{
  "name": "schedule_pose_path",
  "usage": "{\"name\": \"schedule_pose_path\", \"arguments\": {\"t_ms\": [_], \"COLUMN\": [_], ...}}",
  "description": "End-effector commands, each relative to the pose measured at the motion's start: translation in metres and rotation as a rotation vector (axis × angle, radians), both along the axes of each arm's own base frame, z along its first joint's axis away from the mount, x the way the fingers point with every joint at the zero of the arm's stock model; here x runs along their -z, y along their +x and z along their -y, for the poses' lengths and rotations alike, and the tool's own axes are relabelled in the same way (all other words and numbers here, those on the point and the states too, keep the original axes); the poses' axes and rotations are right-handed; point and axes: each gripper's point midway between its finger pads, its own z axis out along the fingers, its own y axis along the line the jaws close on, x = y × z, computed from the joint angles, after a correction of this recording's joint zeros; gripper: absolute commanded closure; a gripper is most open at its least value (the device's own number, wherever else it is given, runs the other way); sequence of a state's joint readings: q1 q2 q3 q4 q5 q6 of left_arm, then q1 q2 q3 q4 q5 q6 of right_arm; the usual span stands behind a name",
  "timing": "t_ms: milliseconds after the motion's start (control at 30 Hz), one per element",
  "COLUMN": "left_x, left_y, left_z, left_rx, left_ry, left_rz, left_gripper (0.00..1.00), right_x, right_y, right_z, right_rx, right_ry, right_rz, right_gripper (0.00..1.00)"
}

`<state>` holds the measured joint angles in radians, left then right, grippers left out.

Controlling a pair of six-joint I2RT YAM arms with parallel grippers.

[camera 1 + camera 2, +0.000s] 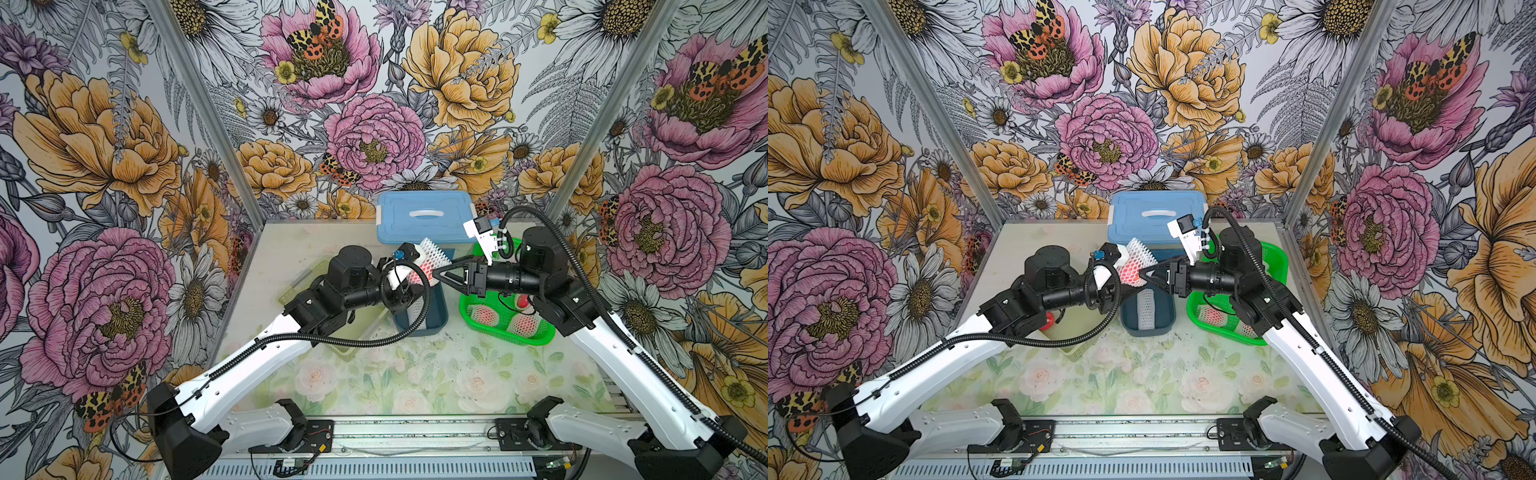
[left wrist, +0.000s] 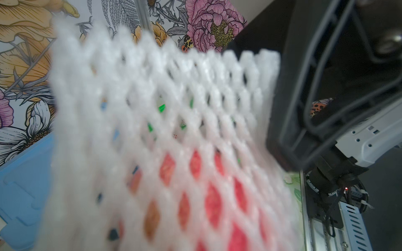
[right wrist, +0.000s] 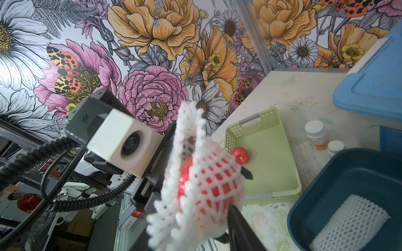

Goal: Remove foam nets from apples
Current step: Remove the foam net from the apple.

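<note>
An apple (image 3: 208, 180) wrapped in a white foam net (image 3: 189, 139) hangs in the air over the dark blue bin (image 1: 440, 320). My left gripper (image 3: 206, 156) is shut on it, one finger on each side; in both top views it sits at the net (image 1: 434, 253) (image 1: 1138, 253). My right gripper (image 1: 436, 274) (image 1: 1140, 274) points at the net from the right, with its jaws apart around the frilly near end. One of its fingers (image 3: 241, 228) rests against the net. The left wrist view is filled by the blurred net (image 2: 165, 113).
One empty foam net (image 3: 352, 223) lies in the blue bin. The green basket (image 1: 536, 336) holds netted apples (image 1: 484, 314). A bare apple (image 3: 240, 155) sits in the pale green tray (image 3: 272, 173). A blue lidded box (image 1: 424, 216) and pill bottles (image 3: 315, 134) stand behind.
</note>
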<state>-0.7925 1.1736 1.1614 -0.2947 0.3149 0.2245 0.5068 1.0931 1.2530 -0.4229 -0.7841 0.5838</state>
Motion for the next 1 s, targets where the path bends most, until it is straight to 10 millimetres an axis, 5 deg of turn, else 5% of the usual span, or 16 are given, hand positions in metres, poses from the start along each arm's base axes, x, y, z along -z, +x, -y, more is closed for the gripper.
{"name": "schedule_pose_path", "arguments": {"t_ms": [0,200,433,533,633,700,733,867,967], "left_x": [-0.007,-0.008,-0.006,-0.005,-0.004,-0.004,-0.003,-0.002,-0.002], "left_y": [-0.007,-0.007,-0.010,-0.009,-0.010,-0.010,-0.011,-0.014,-0.013], "left_z": [-0.003,-0.004,0.001,0.003,0.003,0.003,0.003,0.002,0.003], "left_rx": [0.015,0.011,0.039,0.040,0.042,0.041,0.044,0.055,0.046], "left_ry": [-0.008,-0.009,-0.007,-0.005,-0.004,-0.001,0.001,0.001,0.004], "left_rz": [0.009,0.016,-0.001,-0.006,-0.006,-0.008,-0.010,-0.011,-0.005], "left_gripper": [0.61,0.61,0.58,0.56,0.55,0.43,0.32,0.01,0.01], "right_x": [-0.025,-0.037,-0.032,-0.032,-0.030,-0.031,-0.032,-0.040,-0.045], "right_y": [-0.011,-0.013,-0.005,-0.005,-0.001,0.000,0.001,0.002,-0.001], "right_z": [0.009,0.019,0.011,0.002,-0.001,0.001,0.004,0.015,0.019], "right_rx": [-0.009,0.005,0.009,-0.011,-0.001,0.012,0.026,0.057,0.047], "right_ry": [0.041,0.059,0.043,0.036,0.028,0.027,0.029,0.048,0.062], "right_rz": [0.072,0.100,0.092,0.096,0.096,0.101,0.102,0.101,0.100], "right_gripper": [0.40,0.31,0.37,0.46,0.75,0.97,1.00,1.00,1.00]}}
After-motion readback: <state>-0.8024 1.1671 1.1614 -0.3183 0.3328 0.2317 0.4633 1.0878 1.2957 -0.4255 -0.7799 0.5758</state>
